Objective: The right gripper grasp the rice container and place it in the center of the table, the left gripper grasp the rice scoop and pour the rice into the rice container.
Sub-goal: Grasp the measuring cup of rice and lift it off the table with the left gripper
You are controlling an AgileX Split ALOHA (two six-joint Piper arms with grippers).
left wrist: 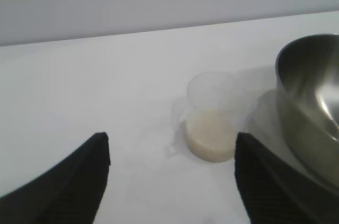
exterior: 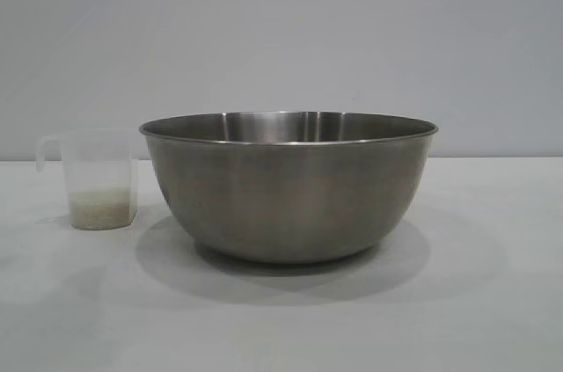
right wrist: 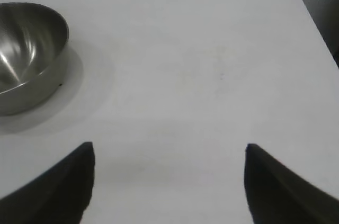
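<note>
The big shiny rice container (exterior: 288, 187) sits in the middle of the table (exterior: 493, 302), and the little rice scoop (exterior: 97, 180) stands just beside it, not touching. A small bit of rice (exterior: 103, 208) lies at the bottom of the scoop. The left gripper (left wrist: 172, 181) is near the scoop with its fingers spread apart and nothing between them. The right gripper (right wrist: 169, 181) waits off to the side of the bowl, fingers spread too, holding nothing. I think the scoop is very light and made of thin, smooth plastic, so it could slide away or tip over if it gets bumped. Squeezing its wall too hard might bend it. The loop handle on its side looks like the best place to grab. The steel bowl looks hard and slippery, and its thin rim seems the only good spot to pinch.
</note>
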